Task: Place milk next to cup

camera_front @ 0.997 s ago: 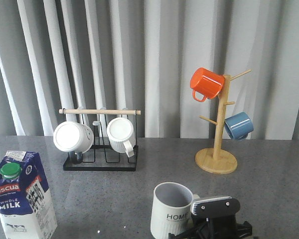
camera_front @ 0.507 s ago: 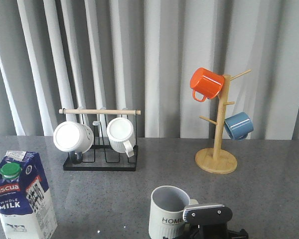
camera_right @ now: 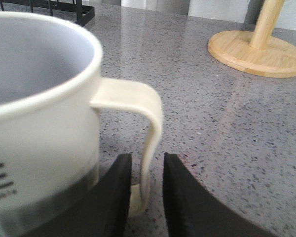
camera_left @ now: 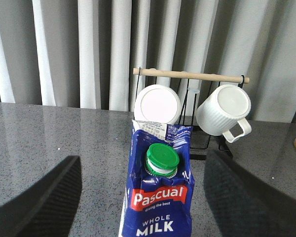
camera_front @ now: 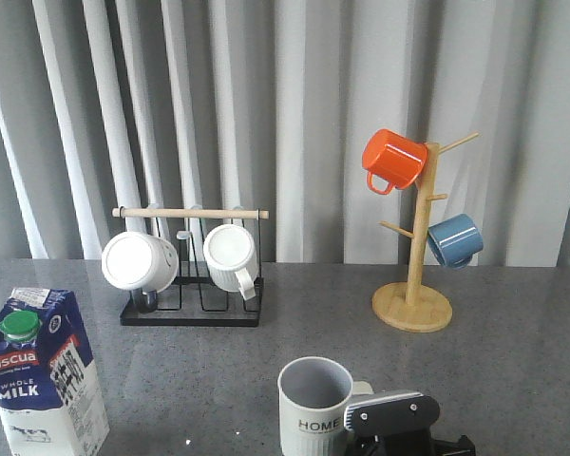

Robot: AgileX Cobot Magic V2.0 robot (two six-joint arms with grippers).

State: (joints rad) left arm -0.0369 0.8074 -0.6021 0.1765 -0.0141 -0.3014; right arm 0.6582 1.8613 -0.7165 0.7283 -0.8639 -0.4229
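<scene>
The milk (camera_front: 43, 375), a blue and white carton with a green cap, stands upright at the front left of the table. In the left wrist view the milk (camera_left: 160, 197) stands between my left gripper's (camera_left: 143, 165) open fingers (camera_left: 39, 202), apart from both. The cup (camera_front: 313, 410), cream-white with "HOME" on it, is at the front centre. My right gripper (camera_front: 394, 420) is to its right. In the right wrist view my right gripper (camera_right: 147, 160) is opening around the handle of the cup (camera_right: 39, 123).
A black wire rack (camera_front: 192, 312) with two white ribbed mugs (camera_front: 140, 261) stands behind the milk. A wooden mug tree (camera_front: 413, 306) holds an orange mug (camera_front: 393, 159) and a blue mug (camera_front: 454, 239) at the back right. Grey curtains hang behind the table.
The cup has moved left and toward the table's front, carried by my right gripper. The milk has not moved.
</scene>
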